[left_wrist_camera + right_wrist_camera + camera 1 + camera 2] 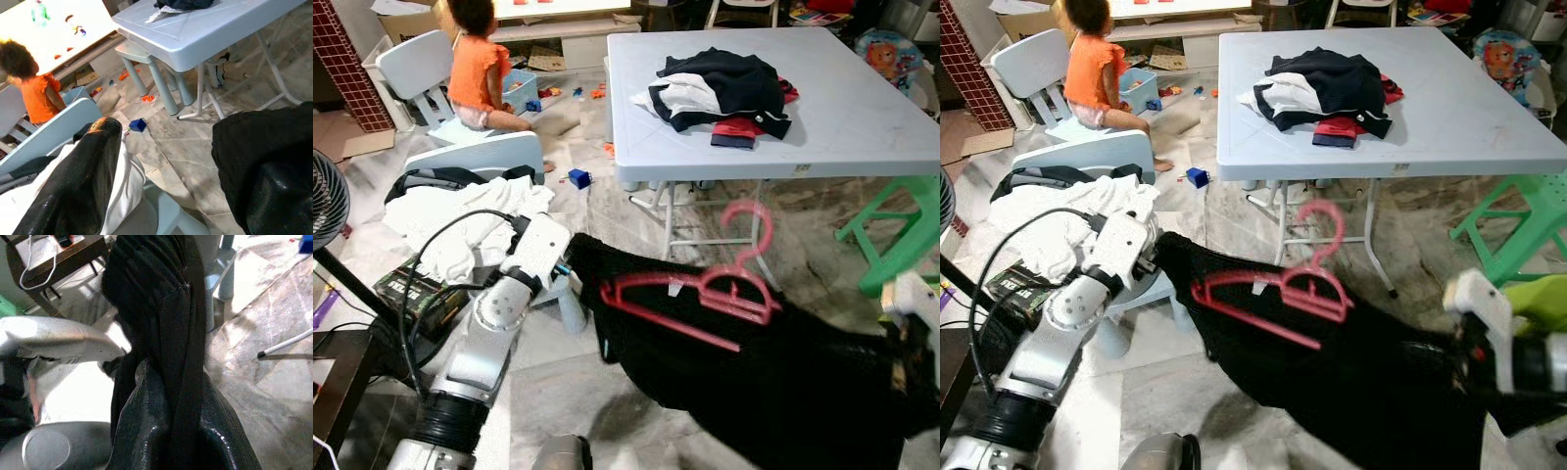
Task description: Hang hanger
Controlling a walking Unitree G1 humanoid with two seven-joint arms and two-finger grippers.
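On your left, the left gripper (570, 262) sits at the left end of the black garment (783, 382). In the left wrist view its fingers (78, 186) stand wide apart, one bare, the other wrapped in the black cloth, so it is parted with the cloth draped over one finger rather than pinched between the two. Behind that arm you have a pile of white laundry (460, 220) on a pale blue small chair (475, 157), and a fan (328, 201) at the far left edge of view. Farther back a child in an orange top (480, 69) sits on a small chair among toys, with a blue block (578, 178) on the tiles near the table leg.

The garment stretches between your two arms, hanging above the marble floor (558, 372). The pink hanger (705, 289) lies on top of it near its left half, hook pointing up toward the table's front edge.

The light blue folding table (862, 108) stands beyond, carrying a heap of dark, white and red clothes (724, 93) near its middle. A green stool (901, 235) stands under its right front corner.

On your right, the right gripper (171, 431) is clamped on the garment's right end, the cloth bunched tight between its fingers.
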